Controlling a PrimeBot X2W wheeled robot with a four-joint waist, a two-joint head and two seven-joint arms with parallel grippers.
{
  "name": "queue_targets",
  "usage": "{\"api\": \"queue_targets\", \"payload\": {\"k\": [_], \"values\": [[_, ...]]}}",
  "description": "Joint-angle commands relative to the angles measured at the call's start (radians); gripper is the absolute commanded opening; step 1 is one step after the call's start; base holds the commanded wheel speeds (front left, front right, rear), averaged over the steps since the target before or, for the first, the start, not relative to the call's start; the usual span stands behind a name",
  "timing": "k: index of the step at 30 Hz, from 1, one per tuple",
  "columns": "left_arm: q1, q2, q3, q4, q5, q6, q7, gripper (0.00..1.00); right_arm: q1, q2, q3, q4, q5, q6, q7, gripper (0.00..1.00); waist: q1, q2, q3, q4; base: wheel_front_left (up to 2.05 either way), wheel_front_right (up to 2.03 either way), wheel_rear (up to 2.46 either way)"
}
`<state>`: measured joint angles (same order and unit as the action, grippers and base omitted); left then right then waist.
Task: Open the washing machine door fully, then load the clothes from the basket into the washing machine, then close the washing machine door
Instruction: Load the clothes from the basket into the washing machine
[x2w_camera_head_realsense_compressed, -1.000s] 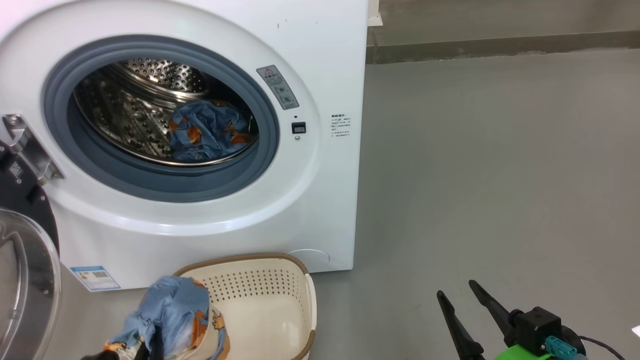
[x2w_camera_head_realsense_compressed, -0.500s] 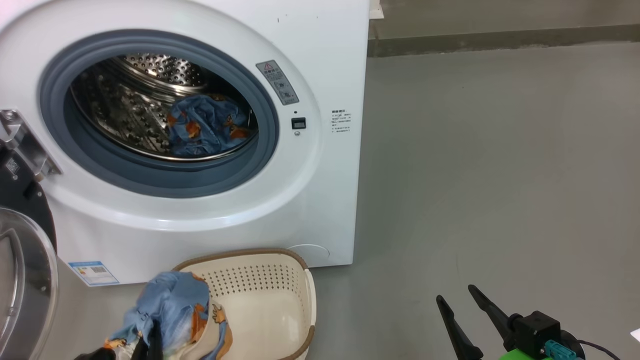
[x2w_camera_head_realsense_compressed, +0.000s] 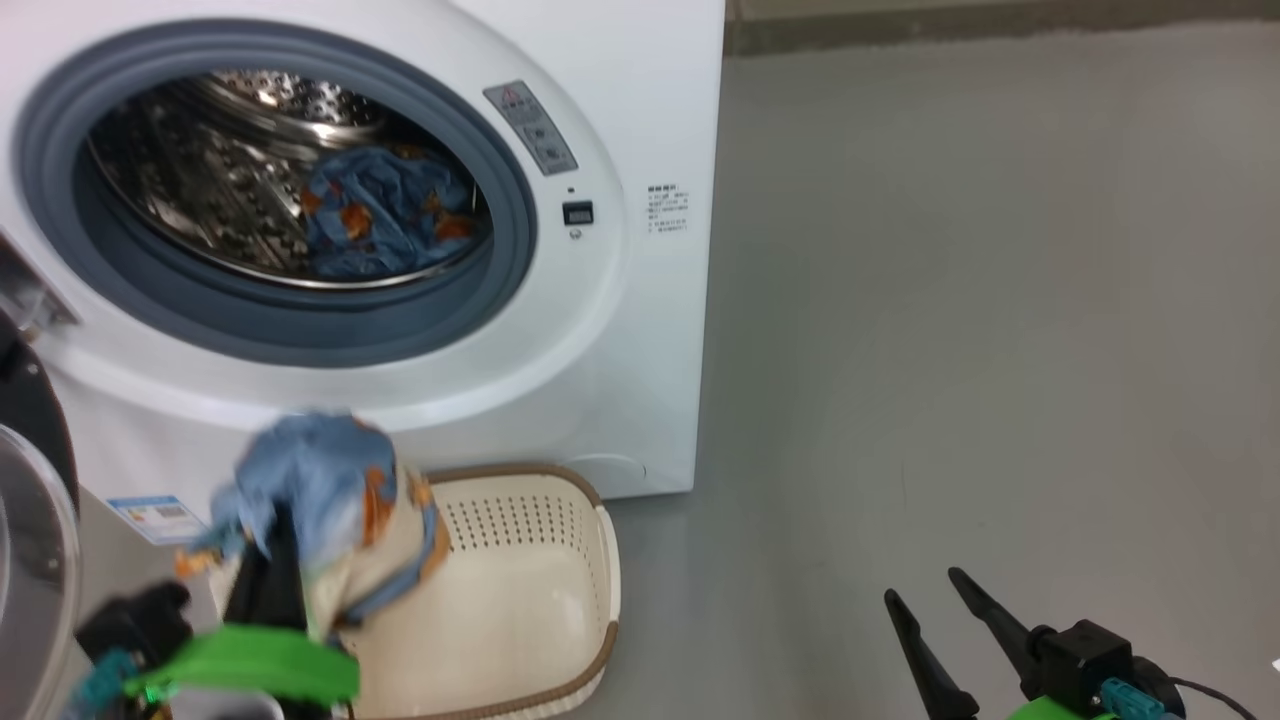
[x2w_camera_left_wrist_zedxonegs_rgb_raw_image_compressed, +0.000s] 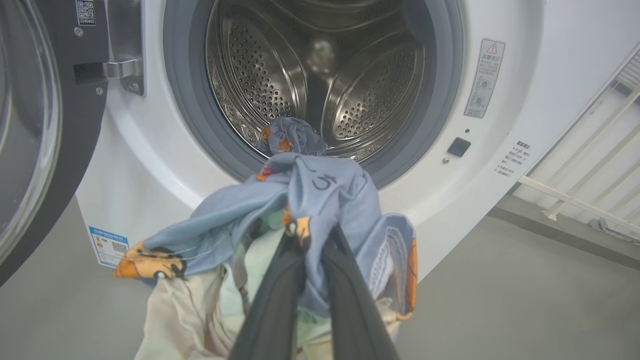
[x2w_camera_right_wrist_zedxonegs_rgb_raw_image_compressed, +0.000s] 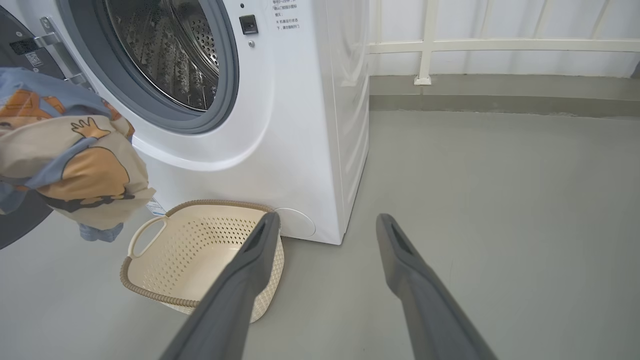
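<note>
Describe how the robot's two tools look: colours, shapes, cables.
Each tool has two long, dark grey fingers tapering to narrow tips. Behind the right tool sit a black block, a teal connector, a bright green collar and a thin black cable. The left tool carries a matching green band and teal plug, blurred in the head view.

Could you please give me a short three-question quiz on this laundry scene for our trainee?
1. True or false: the washing machine door is shut.
2. The left tool is: a) open, b) shut on the clothes, c) shut on nothing.
3. What lies in the drum?
Key: 1 false; 2 b; 3 a blue printed garment.
</note>
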<state>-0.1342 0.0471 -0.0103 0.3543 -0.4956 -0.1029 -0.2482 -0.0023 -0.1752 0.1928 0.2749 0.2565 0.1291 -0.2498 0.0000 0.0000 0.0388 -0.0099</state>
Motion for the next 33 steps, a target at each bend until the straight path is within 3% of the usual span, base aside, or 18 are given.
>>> {"api": "queue_targets", "payload": {"k": [1, 22, 33], "values": [[-0.08, 0.014, 0.042, -0.034, 0.007, -0.009, -0.014, 0.0, -0.032, -0.018, 0.021, -0.028, 0.002, 0.002, -0.012, 1.0, 0.0, 0.0, 0.043, -0.006, 0.0, 0.0, 0.0], [-0.577, 0.04, 0.126, 0.036, -0.001, -0.025, -0.014, 0.0, -0.117, -0.053, -0.011, -0.096, 0.04, 0.002, -0.012, 1.0, 0.0, 0.0, 0.354, -0.099, 0.0, 0.0, 0.0], [-0.872, 0.116, 0.177, 0.148, -0.018, -0.027, -0.014, 0.0, -0.171, -0.032, -0.023, -0.12, 0.047, 0.002, -0.012, 1.0, 0.0, 0.0, 0.523, -0.176, 0.0, 0.0, 0.0]]}}
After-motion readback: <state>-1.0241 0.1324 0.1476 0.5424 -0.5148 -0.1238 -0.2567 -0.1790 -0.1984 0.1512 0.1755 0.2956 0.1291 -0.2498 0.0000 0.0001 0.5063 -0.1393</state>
